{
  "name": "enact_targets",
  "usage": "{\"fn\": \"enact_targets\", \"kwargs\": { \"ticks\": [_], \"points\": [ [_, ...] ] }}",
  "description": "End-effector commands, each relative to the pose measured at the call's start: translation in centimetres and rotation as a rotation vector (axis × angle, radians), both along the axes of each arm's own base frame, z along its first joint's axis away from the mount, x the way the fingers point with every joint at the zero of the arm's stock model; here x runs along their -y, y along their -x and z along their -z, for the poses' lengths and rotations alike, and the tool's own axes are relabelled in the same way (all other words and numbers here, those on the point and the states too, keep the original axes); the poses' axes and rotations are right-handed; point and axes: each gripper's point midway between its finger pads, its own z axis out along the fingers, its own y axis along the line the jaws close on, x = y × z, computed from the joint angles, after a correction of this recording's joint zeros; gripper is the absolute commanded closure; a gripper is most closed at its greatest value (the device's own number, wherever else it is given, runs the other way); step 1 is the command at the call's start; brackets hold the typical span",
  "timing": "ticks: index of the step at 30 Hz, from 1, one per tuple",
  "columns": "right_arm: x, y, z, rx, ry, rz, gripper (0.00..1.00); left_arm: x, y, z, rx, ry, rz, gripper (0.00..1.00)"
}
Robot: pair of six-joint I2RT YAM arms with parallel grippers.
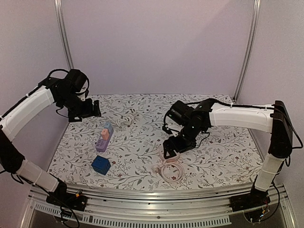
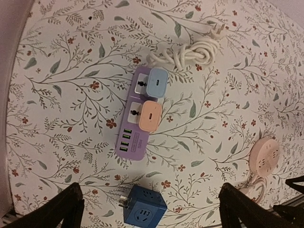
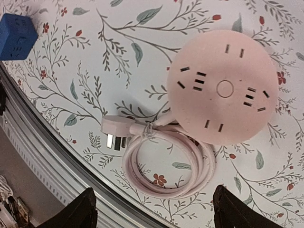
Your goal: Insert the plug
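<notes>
- Left fingers (image 2: 69,211) spread apart, nothing between them, hanging high at the upper left of the top view.
- Right fingers (image 3: 80,216) spread too, empty, hovering over the pink round socket (image 3: 223,88), centre-right of the top view.
- The three-pin plug (image 3: 114,137) lies loose on the counter (image 1: 228,152) beside its coiled cord (image 3: 166,171), lower left of the right wrist view. Nothing is touching it.
- Progress: barely begun, I'd say. No grasp, nothing inserted. Left to do: pick, align, push in. Can't tell which socket is meant.
- Count: one purple strip (image 2: 137,128) with two adapters seated, blue adapter (image 2: 156,83) and orange adapter (image 2: 151,115); one blue cube socket (image 2: 145,209); one pink round socket; one white bundled cable (image 2: 190,54).
</notes>
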Motion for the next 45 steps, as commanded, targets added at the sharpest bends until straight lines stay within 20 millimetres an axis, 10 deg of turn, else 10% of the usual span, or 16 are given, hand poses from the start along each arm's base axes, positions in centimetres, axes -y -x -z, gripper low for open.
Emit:
{"fn": "enact_targets", "kwargs": {
  "ticks": [1,7,23,37,45],
  "points": [
    [2.9,-3.0,-0.9,-0.038,-0.085,0.191,0.14,-1.1,1.7,-1.2,0.042,-0.029,-0.001,0.01],
    [7.3,-6.2,0.4,-0.088,-0.091,0.412,0.14,-1.4,3.1,-1.5,0.061,-0.003,0.002,0.0],
    [2.5,-7.5,4.4,-0.285,-0.283,0.341,0.47,0.0,6.7,0.1,-0.043,0.007,0.033,0.01],
    [-0.3,-9.6,5.0,-0.315,-0.331,0.282,0.54,0.4,11.8,0.0,-0.155,0.026,0.055,0.07],
    [3.8,-9.7,4.3,-0.162,-0.158,0.299,0.44,0.7,14.9,2.3,-0.213,0.04,0.116,0.02]
  ]
}}
